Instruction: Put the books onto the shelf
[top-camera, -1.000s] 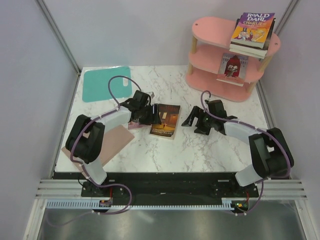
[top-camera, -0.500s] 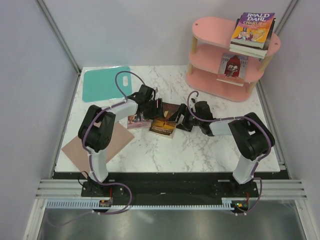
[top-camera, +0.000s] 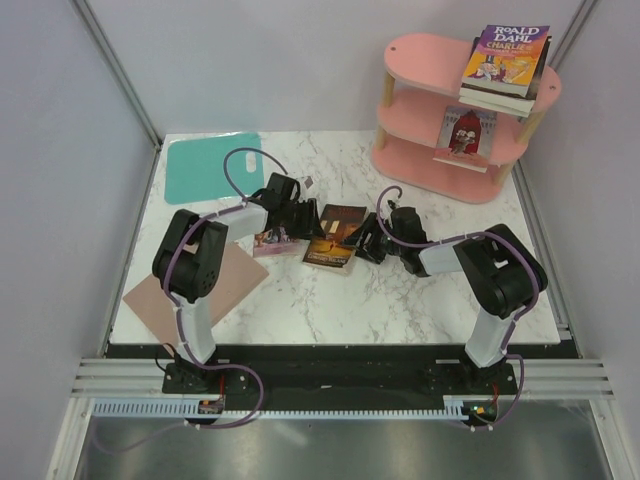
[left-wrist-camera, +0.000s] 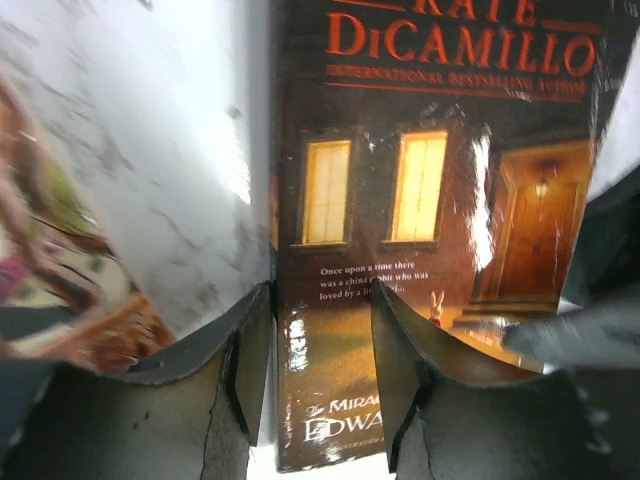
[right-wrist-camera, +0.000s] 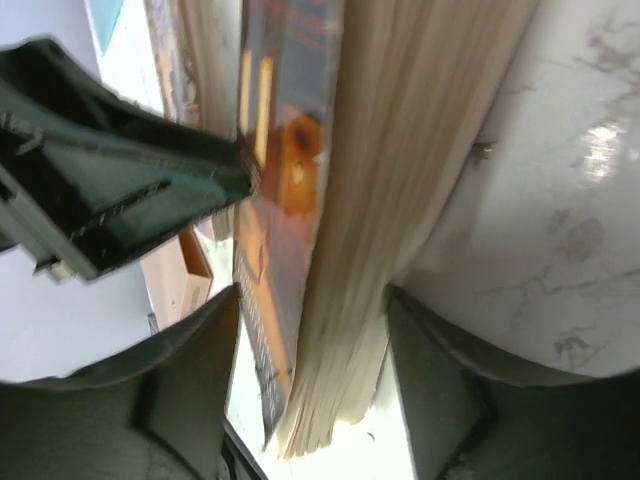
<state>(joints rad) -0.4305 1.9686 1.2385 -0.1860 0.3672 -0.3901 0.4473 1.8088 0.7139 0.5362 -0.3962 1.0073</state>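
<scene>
One marble table (top-camera: 400, 300): carries everything; both arm bases sit at its 6 o'clock edge.
Pink shelf (top-camera: 420, 50): stands at 1 o'clock, well apart from the arms' work.
Left arm (top-camera: 190, 265): reaches from 7 o'clock towards the centre.
Right arm (top-camera: 500, 270): reaches from 5 o'clock towards the centre.
Teal mat (top-camera: 200, 165): flat at 10 o'clock.
Cardboard sheet (top-camera: 225, 290): flat at 8 o'clock.
Roald Dahl book (top-camera: 505, 55): already lies on the shelf's top board.
Red-figured book (top-camera: 468, 130): already leans on the middle board.
Kate DiCamillo book (top-camera: 335, 238): at table centre, between the two grippers, not yet shelved.
Pink-covered book (top-camera: 272, 240): just beside it at its 9 o'clock, partly under the left arm.
Left gripper (top-camera: 298, 212): at the DiCamillo book's 10 o'clock; the wrist view shows its fingers partway spread over the cover by the spine edge.
Right gripper (top-camera: 368, 240): at the book's 3 o'clock; its jaws flank the page edge, and I cannot tell whether they pinch it yet.
Just changed: a second ago the right gripper stood apart at the book's 3 o'clock with jaws wider; both grippers have since closed in and narrowed, and the book has shifted slightly.
Meaning: probably the pickup of the third book, the left steadying while the right takes hold.
</scene>
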